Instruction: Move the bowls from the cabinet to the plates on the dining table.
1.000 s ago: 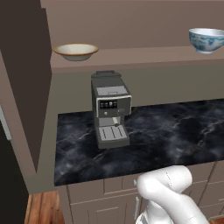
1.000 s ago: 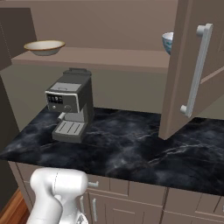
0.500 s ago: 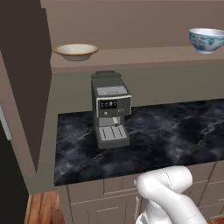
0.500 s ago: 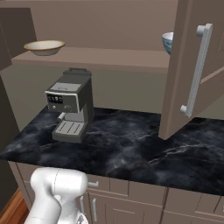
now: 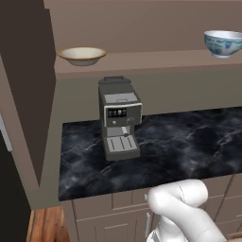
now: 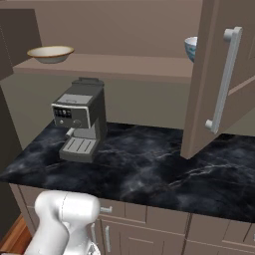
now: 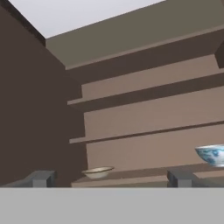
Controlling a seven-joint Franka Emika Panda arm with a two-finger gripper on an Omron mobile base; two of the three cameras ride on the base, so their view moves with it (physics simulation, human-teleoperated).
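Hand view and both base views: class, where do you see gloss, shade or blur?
Left base view: black countertop glossy, white veins blurry. Right base view: open cabinet door evenly lit, countertop darker beneath it. Hand view: soft overall, cream bowl slightly blurred.

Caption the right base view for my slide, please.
Two bowls on the open cabinet's shelf, above a coffee machine.

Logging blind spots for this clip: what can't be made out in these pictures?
- Blue-patterned bowl: right base view, mostly hidden behind the open cabinet door.
- The same bowl: hand view, cut off by the right edge.
- Gripper: hand view, just the two tips show, spread wide.
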